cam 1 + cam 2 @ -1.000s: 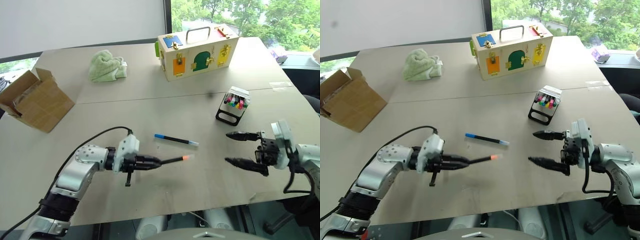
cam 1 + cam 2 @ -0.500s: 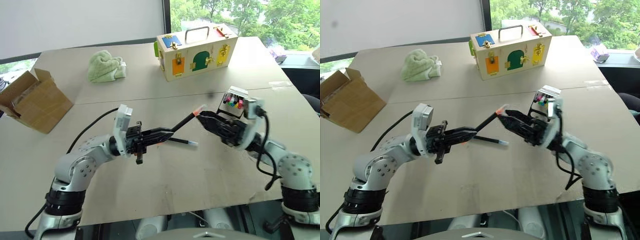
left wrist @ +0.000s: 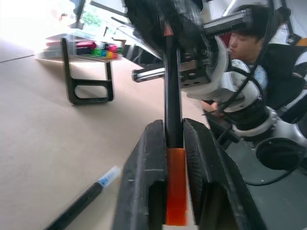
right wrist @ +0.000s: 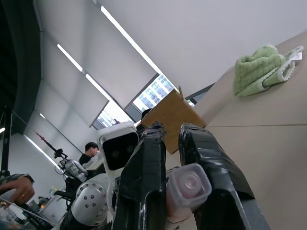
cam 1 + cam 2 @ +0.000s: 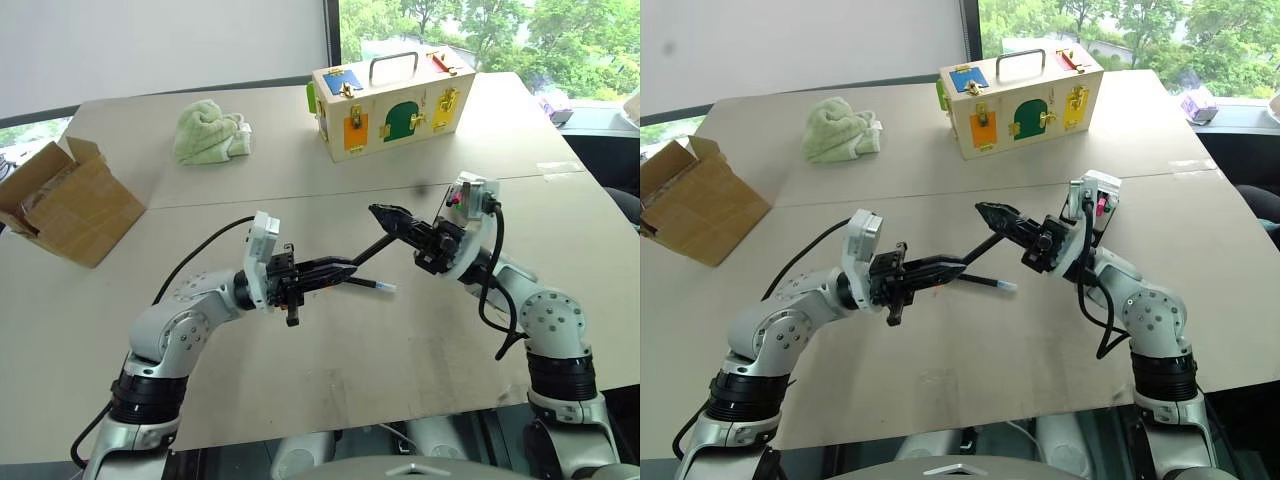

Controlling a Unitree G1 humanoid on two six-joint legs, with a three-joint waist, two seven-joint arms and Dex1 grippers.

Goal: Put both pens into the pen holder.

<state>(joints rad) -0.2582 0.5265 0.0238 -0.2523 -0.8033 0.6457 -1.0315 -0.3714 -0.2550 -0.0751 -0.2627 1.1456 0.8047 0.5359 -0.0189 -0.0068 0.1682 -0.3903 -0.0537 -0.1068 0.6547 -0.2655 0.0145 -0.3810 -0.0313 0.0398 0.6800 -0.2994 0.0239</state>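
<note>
both grippers (image 5: 395, 214) (image 5: 345, 271) clamp orange-ended pen (image 5: 368, 249) above table (image 5: 300, 380).

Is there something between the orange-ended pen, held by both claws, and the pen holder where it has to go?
Only the right claw and its arm lie on the line from the orange-ended pen to the pen holder; no loose object does. The left claw grips the other end.

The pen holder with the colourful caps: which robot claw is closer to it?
The right claw. Its arm reaches in from just beside the pen holder, gripping the orange-ended pen. The left claw holds that pen's other end, farther away toward the table's middle.
</note>
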